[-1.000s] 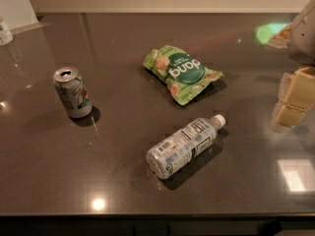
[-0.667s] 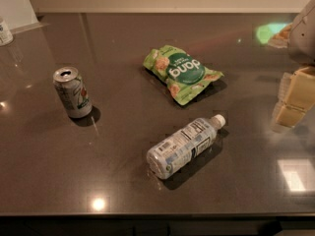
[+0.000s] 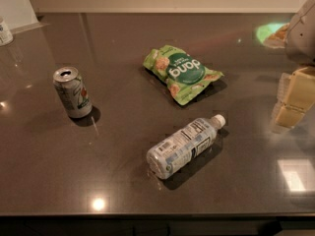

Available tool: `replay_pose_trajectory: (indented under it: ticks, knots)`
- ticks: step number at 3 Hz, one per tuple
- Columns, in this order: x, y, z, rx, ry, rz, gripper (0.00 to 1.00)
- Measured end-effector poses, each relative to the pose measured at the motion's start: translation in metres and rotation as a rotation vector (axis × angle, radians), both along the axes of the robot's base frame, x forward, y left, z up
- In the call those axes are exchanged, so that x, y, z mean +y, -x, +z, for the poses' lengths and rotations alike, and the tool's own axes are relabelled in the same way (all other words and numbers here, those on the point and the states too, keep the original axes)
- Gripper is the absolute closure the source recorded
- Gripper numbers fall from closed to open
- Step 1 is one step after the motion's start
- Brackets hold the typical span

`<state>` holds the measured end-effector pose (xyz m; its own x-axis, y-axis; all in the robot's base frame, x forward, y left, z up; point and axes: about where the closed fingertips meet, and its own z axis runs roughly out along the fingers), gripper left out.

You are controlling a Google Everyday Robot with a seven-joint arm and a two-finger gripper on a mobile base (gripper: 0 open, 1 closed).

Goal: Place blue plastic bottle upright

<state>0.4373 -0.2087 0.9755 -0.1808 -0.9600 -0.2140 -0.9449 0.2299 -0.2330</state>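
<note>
The blue plastic bottle point(image 3: 184, 146) lies on its side on the dark table point(image 3: 123, 181), near the front middle. It is clear and pale bluish with a printed label, and its white cap point(image 3: 219, 120) points to the back right. My gripper point(image 3: 291, 102) is at the right edge of the view, above the table, to the right of the bottle and well apart from it. It holds nothing that I can see.
A silver-green soda can point(image 3: 72, 92) stands upright at the left. A green snack bag point(image 3: 182, 73) lies behind the bottle. A small white container point(image 3: 5, 32) sits at the far left corner. The table's front edge runs along the bottom.
</note>
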Motion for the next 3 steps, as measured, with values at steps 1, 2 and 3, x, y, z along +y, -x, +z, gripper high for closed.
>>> replay_pose_trajectory:
  ticks: [1,2,3]
  knots:
    - [0.019,0.000,-0.003,0.016,-0.020,0.082,0.00]
    - [0.048,0.001,-0.010,0.019,-0.025,0.198,0.00]
    - [0.075,0.004,-0.031,0.041,-0.001,0.343,0.00]
